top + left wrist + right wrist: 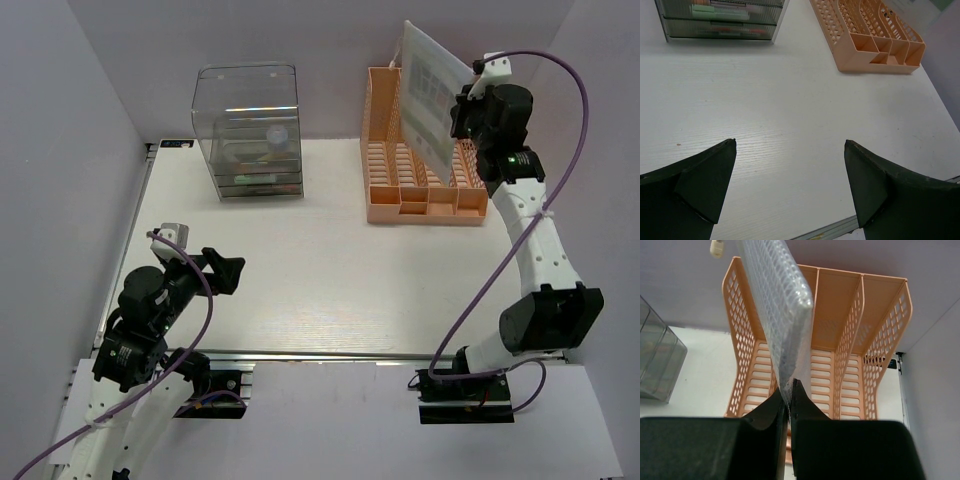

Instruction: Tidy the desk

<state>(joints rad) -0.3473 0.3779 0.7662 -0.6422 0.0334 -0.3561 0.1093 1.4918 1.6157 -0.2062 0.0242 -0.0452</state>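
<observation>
While the right tool (789, 390) pinches a flat, translucent mesh pouch (777, 305) by one thin edge above the orange slotted plastic file rack (840, 340), the left tool (790, 150) gapes empty over the broad white, faintly ribbed worktop (790, 100), which looks rigid, fixed, with nothing to grip.

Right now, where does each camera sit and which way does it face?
Top external: above and behind, looking down at the desk; both arms show.
Left wrist: behind the open left gripper, facing the drawer box; its fingers show.
Right wrist: behind the right gripper, shut on a mesh folder, facing the orange rack; its fingers show.
All share the orange rack.
</observation>
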